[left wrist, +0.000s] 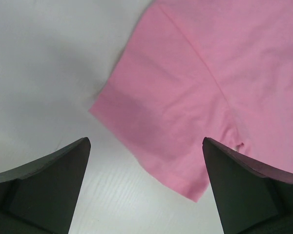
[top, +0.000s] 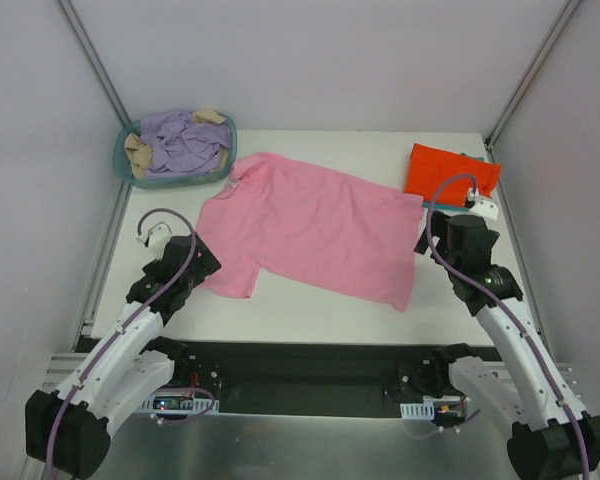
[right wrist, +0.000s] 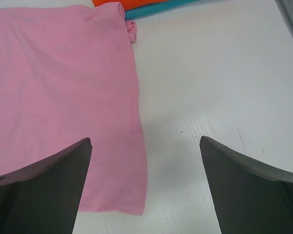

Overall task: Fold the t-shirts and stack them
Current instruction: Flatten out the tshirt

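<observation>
Lying spread flat across the middle of the tabletop (top: 310, 305), the pink t-shirt (top: 315, 230) is seen with its collar turned toward the far left and its hem toward the near right. One short sleeve is laid out at the near left; the other is at the far left. No part of it is gripped.

Just past the hem's far-right corner, the orange-red t-shirt (top: 448, 170) is found folded in the far right corner. It is stacked on the teal-blue t-shirt (right wrist: 156, 9), of which only a thin edge is shown.

The left end effector (top: 205, 262) is held just beside the near-left sleeve. In its wrist view its fingers are spread wide, with nothing pinched and the sleeve's hem framed between them. The right end effector (top: 435, 235) is held at the shirt's right edge, near the folded stack. Its fingers are likewise spread wide and nothing is gripped; the pink side edge and bare tabletop are seen below.

At the far left corner, near the collar, a round teal basket (top: 122, 165) is set. A crumpled lavender garment (top: 180, 140) and some beige cloth (top: 138, 152) are piled in it.
</observation>
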You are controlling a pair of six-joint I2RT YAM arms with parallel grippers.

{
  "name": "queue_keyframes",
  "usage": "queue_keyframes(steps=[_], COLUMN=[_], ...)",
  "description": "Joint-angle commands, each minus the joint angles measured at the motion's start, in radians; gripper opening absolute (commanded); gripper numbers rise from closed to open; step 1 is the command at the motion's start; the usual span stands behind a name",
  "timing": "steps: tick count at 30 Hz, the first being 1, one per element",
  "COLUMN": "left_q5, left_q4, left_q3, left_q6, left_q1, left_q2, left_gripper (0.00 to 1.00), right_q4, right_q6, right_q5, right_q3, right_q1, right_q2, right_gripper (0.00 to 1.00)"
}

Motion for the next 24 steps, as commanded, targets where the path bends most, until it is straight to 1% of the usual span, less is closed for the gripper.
queue_keyframes(steps=[1, 4, 5, 6, 7, 8, 9, 11, 12, 15, 18, 19, 20, 21, 22, 23, 24], left_q5=[-0.096, -0.089, -0.062, -0.036, -0.013, 0.036, 0.058, 0.107, 0.113, 0.133, 0.162, 0.170, 0.179, 0.187, 0.202, 0.205, 0.204], left_q4=[-0.023, -0.017, -0.015, -0.013, -0.010, -0.006, 0.002, 0.010, 0.011, 0.020, 0.065, 0.069, 0.075, 0.085, 0.086, 0.086, 0.086], left_q3=[-0.077, -0.072, -0.066, -0.060, -0.049, -0.043, -0.037, -0.020, -0.014, -0.005, -0.008, -0.005, -0.005, -0.002, 0.006, 0.009, 0.012], left_q6=[-0.149, -0.120, -0.106, -0.100, -0.098, -0.097, -0.095, -0.095, -0.097, -0.113, -0.107, -0.107, -0.110, -0.110, -0.107, -0.106, -0.104], left_q1=[0.052, 0.098, 0.111, 0.146, 0.161, 0.178, 0.204, 0.226, 0.238, 0.241, 0.244, 0.246, 0.247, 0.249, 0.250, 0.250, 0.250], left_q2=[-0.097, -0.057, -0.036, 0.016, 0.046, 0.072, 0.128, 0.179, 0.223, 0.282, 0.332, 0.346, 0.360, 0.383, 0.392, 0.400, 0.399], left_gripper=[0.99, 0.99, 0.99, 0.99, 0.97, 0.94, 0.88, 0.81, 0.72, 0.65, 0.57, 0.48, 0.42, 0.32, 0.04, 0.00, 0.00], right_q4=[0.012, -0.013, -0.017, -0.020, -0.022, -0.026, -0.026, -0.033, -0.040, -0.042, -0.042, -0.046, -0.048, -0.051, -0.053, -0.054, -0.068], right_q6=[0.133, 0.126, 0.118, 0.110, 0.107, 0.109, 0.102, 0.101, 0.099, 0.098, 0.096, 0.095, 0.096, 0.096, 0.095, 0.099, 0.108], right_q5=[0.008, -0.021, -0.038, -0.068, -0.084, -0.092, -0.101, -0.099, -0.090, -0.076, -0.078, -0.079, -0.082, -0.084, -0.079, -0.078, -0.058], right_q3=[-0.087, -0.110, -0.112, -0.113, -0.115, -0.115, -0.116, -0.116, -0.115, -0.116, -0.118, -0.113, -0.112, -0.110, -0.110, -0.107, -0.107], right_q1=[-0.003, -0.001, -0.001, -0.001, -0.001, -0.001, -0.001, -0.001, -0.001, -0.001, -0.001, -0.001, -0.001, -0.001, -0.001, -0.001, -0.001], right_q2=[-0.132, -0.176, -0.182, -0.188, -0.189, -0.189, -0.187, -0.182, -0.178, -0.169, -0.153, -0.150, -0.144, -0.143, -0.141, -0.138, -0.138], right_gripper=[0.97, 0.97, 0.97, 0.97, 0.97, 0.97, 0.97, 0.97, 0.97, 0.97, 0.97, 0.97, 0.97, 0.97, 0.97, 0.97, 0.97])
